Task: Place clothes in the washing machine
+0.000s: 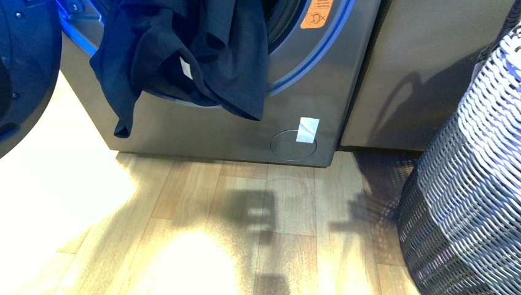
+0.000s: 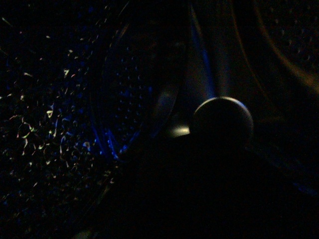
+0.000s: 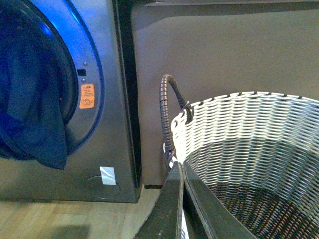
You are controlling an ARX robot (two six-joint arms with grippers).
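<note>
The dark navy clothes (image 1: pixel 190 49) hang out of the porthole of the silver-grey washing machine (image 1: pixel 319 92) and drape down its front, a small white tag showing. In the right wrist view the clothes (image 3: pixel 35 114) hang from the machine's (image 3: pixel 109 129) blue-lit opening beside the orange sticker (image 3: pixel 86 95). My right gripper (image 3: pixel 180 167) is shut and empty, held in front of the woven basket (image 3: pixel 249 129). The left wrist view is dark and shows the inside of the machine's drum. Neither gripper shows in the front view.
The dark round door (image 1: pixel 21 67) stands open at the left. A plain grey-brown cabinet (image 1: pixel 424 67) stands right of the machine. The white-and-grey woven basket (image 1: pixel 473 190) stands on the wooden floor (image 1: pixel 246 233) at the right, with a dark handle (image 3: pixel 167 107).
</note>
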